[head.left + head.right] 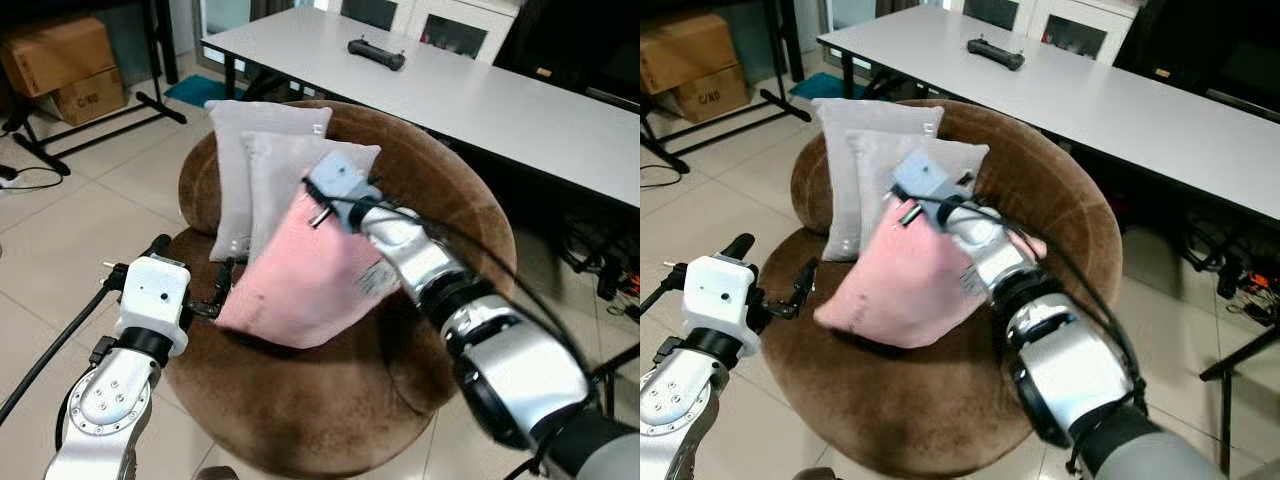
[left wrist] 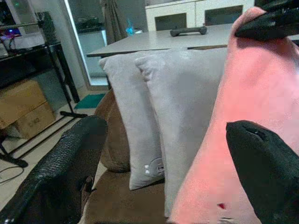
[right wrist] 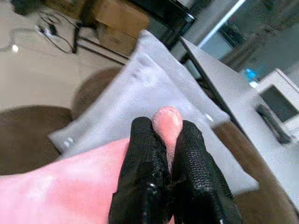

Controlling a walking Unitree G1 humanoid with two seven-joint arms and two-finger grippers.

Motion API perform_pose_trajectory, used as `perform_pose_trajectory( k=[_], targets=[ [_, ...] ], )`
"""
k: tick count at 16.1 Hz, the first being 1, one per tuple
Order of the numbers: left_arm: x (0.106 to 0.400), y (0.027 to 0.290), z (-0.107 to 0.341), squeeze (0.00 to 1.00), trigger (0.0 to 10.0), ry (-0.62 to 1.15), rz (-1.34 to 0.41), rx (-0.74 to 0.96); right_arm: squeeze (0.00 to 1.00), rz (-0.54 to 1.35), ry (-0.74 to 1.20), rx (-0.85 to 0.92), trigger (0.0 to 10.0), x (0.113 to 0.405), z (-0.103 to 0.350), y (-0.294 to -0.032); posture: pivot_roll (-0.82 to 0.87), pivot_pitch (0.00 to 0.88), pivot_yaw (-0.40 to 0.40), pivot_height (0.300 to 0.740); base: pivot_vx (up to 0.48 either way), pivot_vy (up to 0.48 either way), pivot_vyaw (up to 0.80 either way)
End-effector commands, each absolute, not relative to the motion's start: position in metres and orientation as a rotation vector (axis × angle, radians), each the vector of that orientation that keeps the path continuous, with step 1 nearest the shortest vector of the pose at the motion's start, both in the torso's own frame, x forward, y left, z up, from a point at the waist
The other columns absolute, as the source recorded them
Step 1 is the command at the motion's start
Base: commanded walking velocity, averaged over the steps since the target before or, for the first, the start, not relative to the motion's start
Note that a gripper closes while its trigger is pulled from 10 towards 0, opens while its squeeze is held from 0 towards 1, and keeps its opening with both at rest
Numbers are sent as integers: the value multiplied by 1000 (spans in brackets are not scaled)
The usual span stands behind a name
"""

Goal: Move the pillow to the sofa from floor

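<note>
Pink pillow (image 1: pixel 305 275), leaning long axis upward on the brown sofa (image 1: pixel 440 200) seat against two grey cushions (image 1: pixel 262 165), top corner pinched between closed fingers of right gripper (image 3: pixel 167 140); left gripper (image 1: pixel 205 290) spread open, touching nothing, beside its lower edge.

This looks like an office: a long white table (image 1: pixel 470 90), cardboard boxes (image 1: pixel 65 65), a tiled floor (image 1: pixel 60 230), and a brown round sofa chair (image 1: pixel 440 210).
</note>
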State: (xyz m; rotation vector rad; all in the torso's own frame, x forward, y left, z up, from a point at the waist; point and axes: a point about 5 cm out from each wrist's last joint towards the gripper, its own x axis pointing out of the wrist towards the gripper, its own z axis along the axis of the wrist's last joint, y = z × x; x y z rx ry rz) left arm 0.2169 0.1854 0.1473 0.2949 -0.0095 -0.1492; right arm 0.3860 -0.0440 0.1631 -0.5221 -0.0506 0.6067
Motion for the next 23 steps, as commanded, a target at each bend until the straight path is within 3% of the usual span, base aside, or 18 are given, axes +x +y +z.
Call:
perform_pose_trajectory(
  k=[1,6,12,16,17,18,23],
  targets=[
    [217,180,152,757,10000,-26,-160,296,0,546,-102,-535,10000,395,181,-56,212,0,-155,740,0,0,0],
    [217,179,151,757,10000,-23,-154,292,0,435,-186,-724,10000,410,216,-76,217,0,-170,740,0,0,0],
    [215,181,151,757,10000,-22,-141,293,0,371,-273,-931,10000,415,238,-74,232,0,-181,740,0,0,0],
    [215,181,152,761,10000,-23,-139,294,0,361,-232,-911,10000,414,230,-77,234,0,-185,740,0,0,0],
    [215,178,152,761,10000,-22,-144,286,0,459,-148,-811,10000,408,205,-72,230,0,-180,740,0,0,0],
    [215,177,152,761,10000,-18,-155,281,0,492,-105,-842,10000,404,189,-74,228,0,-175,740,0,0,0],
    [220,176,153,761,10000,-24,-186,282,0,263,4,-877,10000,412,189,-142,211,0,-157,740,0,0,0]
  ],
)
